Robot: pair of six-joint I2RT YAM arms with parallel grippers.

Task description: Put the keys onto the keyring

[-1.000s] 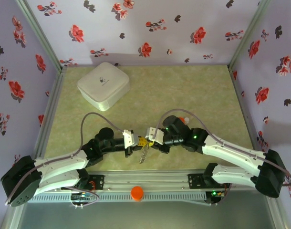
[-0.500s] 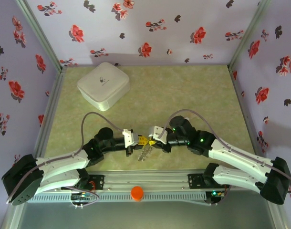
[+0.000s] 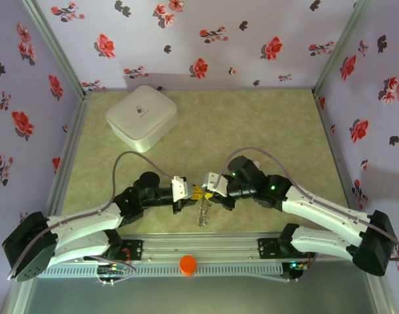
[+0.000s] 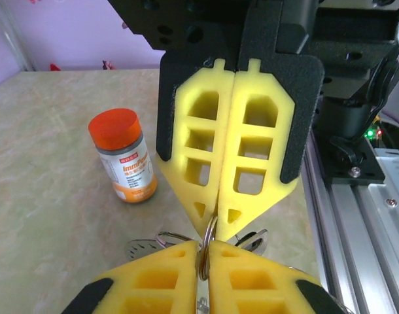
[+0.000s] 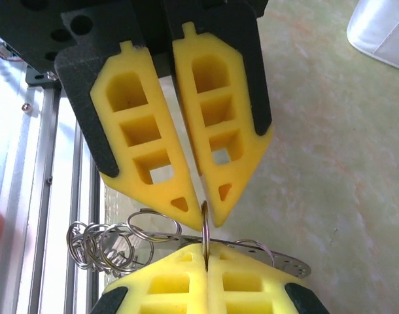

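The keyring stands edge-on between my two grippers, a thin metal ring pinched by my right gripper. My left gripper is slightly open at its near rim, and my right gripper faces it tip to tip, shut on the far rim. In the right wrist view, my right gripper clamps the ring from below while the left gripper meets it from above. Flat metal keys and several small rings hang under the ring. From above, the left gripper and right gripper meet, and the keys dangle below.
An orange pill bottle stands on the mat behind the right arm. A white square box sits at the back left. The aluminium rail with an orange button runs along the near edge, close below the hanging keys.
My right gripper has closed on the ring. Both grippers have shifted slightly right, and the hanging keys have swung with them. The right arm's elbow swung outward and came back.
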